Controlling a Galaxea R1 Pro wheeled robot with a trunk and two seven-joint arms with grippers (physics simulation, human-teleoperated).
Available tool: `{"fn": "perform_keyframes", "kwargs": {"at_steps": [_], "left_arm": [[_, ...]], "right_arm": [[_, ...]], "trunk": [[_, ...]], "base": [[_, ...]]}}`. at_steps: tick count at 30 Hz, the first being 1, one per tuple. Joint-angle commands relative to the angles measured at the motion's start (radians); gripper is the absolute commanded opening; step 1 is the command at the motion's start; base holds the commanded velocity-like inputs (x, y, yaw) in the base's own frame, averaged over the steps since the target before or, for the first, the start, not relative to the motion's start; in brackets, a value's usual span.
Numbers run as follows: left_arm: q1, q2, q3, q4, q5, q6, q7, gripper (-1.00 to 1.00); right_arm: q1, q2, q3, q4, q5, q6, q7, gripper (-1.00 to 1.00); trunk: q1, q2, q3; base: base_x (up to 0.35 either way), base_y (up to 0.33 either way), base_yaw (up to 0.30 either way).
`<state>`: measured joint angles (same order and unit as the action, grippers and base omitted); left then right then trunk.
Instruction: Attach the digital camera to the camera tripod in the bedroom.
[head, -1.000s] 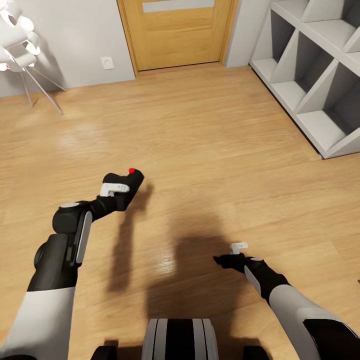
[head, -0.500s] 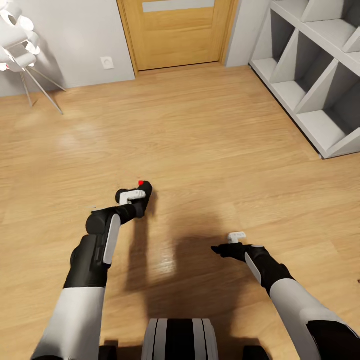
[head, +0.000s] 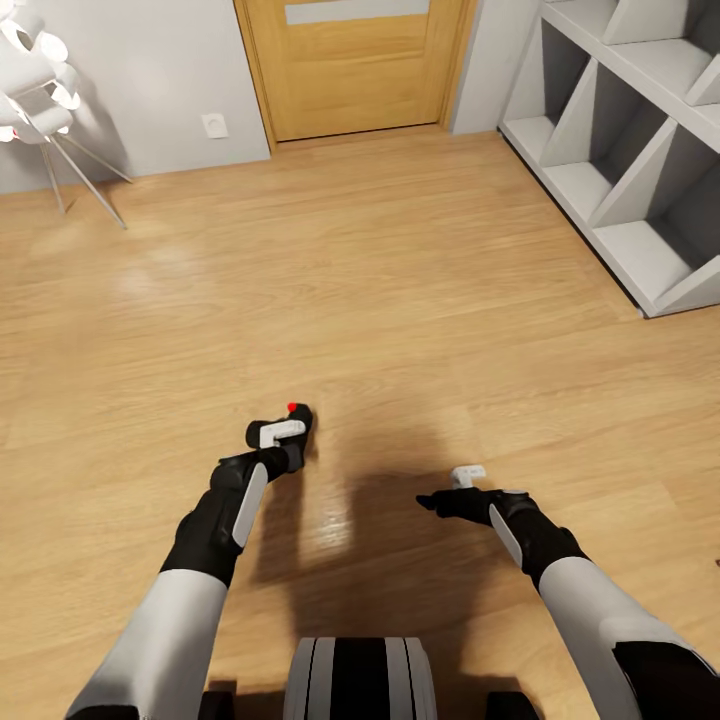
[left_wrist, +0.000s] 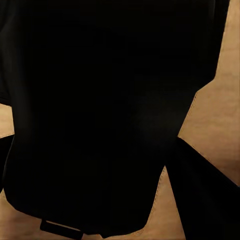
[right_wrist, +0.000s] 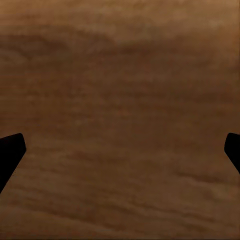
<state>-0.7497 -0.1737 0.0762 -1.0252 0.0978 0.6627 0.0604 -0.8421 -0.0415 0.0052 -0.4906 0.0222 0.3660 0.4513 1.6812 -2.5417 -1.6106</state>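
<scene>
In the head view my left gripper is shut on the digital camera, a small black box with a red dot on top. I hold it low over the light wood floor, close in front of my base. The left wrist view has the camera's dark body pressed right up against the lens. My right gripper hangs open a little to the right, nothing between its fingers. The right wrist view looks between its spread fingertips at bare floor. The camera tripod is out of view.
A wooden door stands in the grey wall straight ahead, with a wall socket to its left. White cube shelves line the right side. A white lamp on thin metal legs stands at the far left.
My left arm has drawn back toward my body and to the right, carrying the camera with it. The right gripper has shifted slightly forward and left.
</scene>
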Motion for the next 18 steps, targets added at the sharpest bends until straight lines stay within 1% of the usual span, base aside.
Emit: {"fn": "perform_keyframes", "kwargs": {"at_steps": [1, 7, 9, 18], "left_arm": [[0.000, 0.000, 0.002, 0.007, 0.011, -0.003, 0.006, -1.00], [0.000, 0.002, 0.003, 0.021, 0.012, -0.012, 0.007, -1.00], [0.000, 0.005, 0.004, 0.042, 0.012, -0.014, 0.006, -1.00], [0.000, 0.007, 0.005, 0.054, 0.011, -0.015, 0.006, -1.00]], "right_arm": [[0.000, 0.000, 0.001, -0.002, 0.002, 0.006, 0.006, 1.00], [0.000, 0.001, 0.002, -0.002, 0.002, 0.007, 0.008, 1.00], [0.000, 0.001, 0.001, -0.002, 0.002, 0.007, 0.009, 1.00], [0.000, 0.003, 0.002, -0.002, 0.002, 0.008, 0.011, 1.00]], "trunk": [[0.000, 0.000, -0.001], [0.000, 0.000, -0.001], [-0.001, 0.000, 0.007], [-0.005, 0.002, 0.042]], "base": [[0.000, 0.000, 0.000], [0.000, 0.000, 0.000], [0.000, 0.000, 0.000], [0.000, 0.000, 0.000]]}}
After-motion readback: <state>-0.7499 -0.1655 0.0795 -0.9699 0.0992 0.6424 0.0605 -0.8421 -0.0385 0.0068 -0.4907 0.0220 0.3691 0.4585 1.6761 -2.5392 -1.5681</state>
